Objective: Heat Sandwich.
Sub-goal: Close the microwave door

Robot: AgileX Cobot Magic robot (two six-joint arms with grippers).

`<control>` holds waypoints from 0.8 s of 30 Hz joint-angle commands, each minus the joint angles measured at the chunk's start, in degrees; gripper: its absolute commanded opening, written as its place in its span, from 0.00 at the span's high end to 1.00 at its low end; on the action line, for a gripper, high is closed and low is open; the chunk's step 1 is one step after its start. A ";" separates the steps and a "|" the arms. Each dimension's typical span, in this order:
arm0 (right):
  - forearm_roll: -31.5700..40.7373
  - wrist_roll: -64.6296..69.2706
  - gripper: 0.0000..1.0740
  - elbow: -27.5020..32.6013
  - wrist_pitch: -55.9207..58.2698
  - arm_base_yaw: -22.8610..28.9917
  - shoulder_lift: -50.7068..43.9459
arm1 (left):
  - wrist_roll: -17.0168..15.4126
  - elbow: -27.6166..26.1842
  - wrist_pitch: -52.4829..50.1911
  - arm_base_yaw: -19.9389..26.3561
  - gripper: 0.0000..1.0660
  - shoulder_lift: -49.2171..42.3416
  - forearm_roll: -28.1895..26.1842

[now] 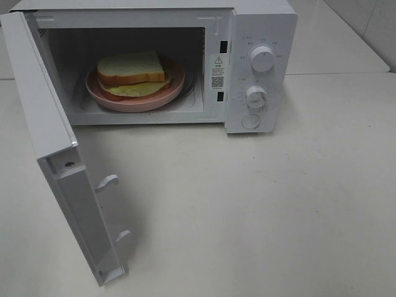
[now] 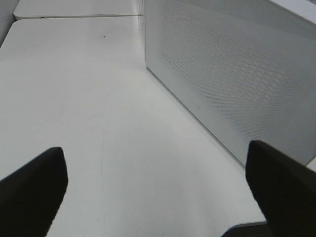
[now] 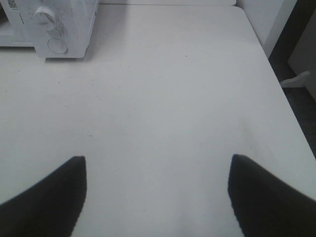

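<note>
Sandwich [image 1: 131, 69] on pink plate [image 1: 179, 83] inside microwave [image 1: 266, 25] (door [image 1: 80, 198] swung open toward 8 o'clock). Left gripper [image 2: 154, 158], right gripper [image 3: 158, 165]: jaws apart, empty, seemingly above table [image 1: 278, 204].

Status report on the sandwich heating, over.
Left claw open, empty. Right claw open, empty. Sandwich on pink plate inside microwave. Door stands wide open, not yet shut.

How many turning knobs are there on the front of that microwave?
2. On the microwave, the upper knob sits directly above the lower knob. The flat round button beneath them isn't counted.
</note>
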 commanded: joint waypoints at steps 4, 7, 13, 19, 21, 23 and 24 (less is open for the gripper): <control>0.06 -0.29 0.29 0.17 -1.09 -0.52 -1.60 | -0.23 0.17 -0.46 -0.34 0.14 -1.20 -0.40; 0.06 -0.29 0.29 0.17 -1.09 -0.52 -1.60 | -0.23 0.17 -0.46 -0.34 0.14 -1.20 -0.40; 0.06 -0.23 0.29 0.17 -1.09 -0.52 -1.60 | -0.23 0.17 -0.46 -0.34 0.14 -1.20 -0.40; 0.06 -0.23 0.29 0.17 -1.09 -0.52 -1.60 | -0.23 0.17 -0.46 -0.34 0.14 -1.20 -0.40; 0.06 -0.23 0.29 0.17 -1.09 -0.52 -1.60 | -0.23 0.17 -0.46 -0.34 0.14 -1.20 -0.40; 0.06 -0.23 0.29 0.17 -1.09 -0.52 -1.60 | -0.23 0.17 -0.46 -0.34 0.14 -1.20 -0.40; 0.06 -0.23 0.29 0.17 -1.09 -0.52 -1.60 | -0.23 0.17 -0.46 -0.34 0.14 -1.20 -0.40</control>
